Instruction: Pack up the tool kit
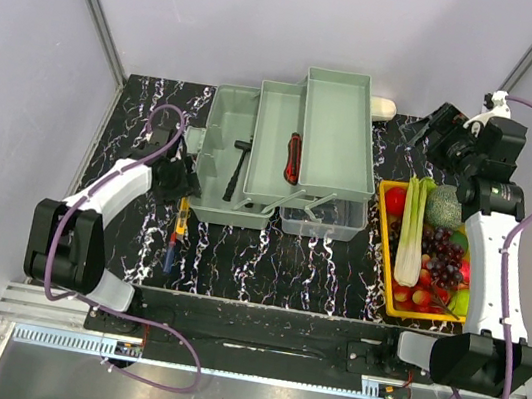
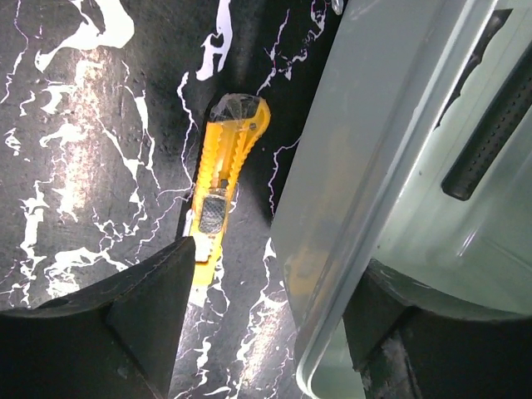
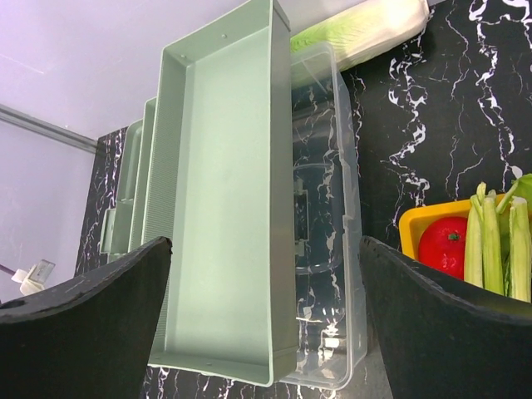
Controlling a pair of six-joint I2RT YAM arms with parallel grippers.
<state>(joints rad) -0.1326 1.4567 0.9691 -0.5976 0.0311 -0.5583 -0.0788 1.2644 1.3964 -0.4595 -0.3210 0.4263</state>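
The tool kit (image 1: pixel 229 123) stands open mid-table, its pale green trays (image 1: pixel 337 135) folded out over the clear lid (image 1: pixel 329 220). A black hammer (image 1: pixel 238 170) lies in the left part and a red-and-black tool (image 1: pixel 294 158) in the middle tray. A yellow utility knife (image 1: pixel 182 215) and a blue-handled tool (image 1: pixel 170 251) lie on the table left of the kit. My left gripper (image 1: pixel 180 178) is open and low, its jaws either side of the kit's left wall (image 2: pixel 366 166), with the knife (image 2: pixel 220 195) just beyond its left finger. My right gripper (image 1: pixel 439 131) is open and empty at the back right, above the table.
A yellow tray (image 1: pixel 381 240) of vegetables and fruit sits right of the kit, with a tomato (image 3: pixel 445 245) at its back left corner. A pale cabbage-like vegetable (image 1: pixel 382 107) lies behind the kit. Grey walls close the back and sides.
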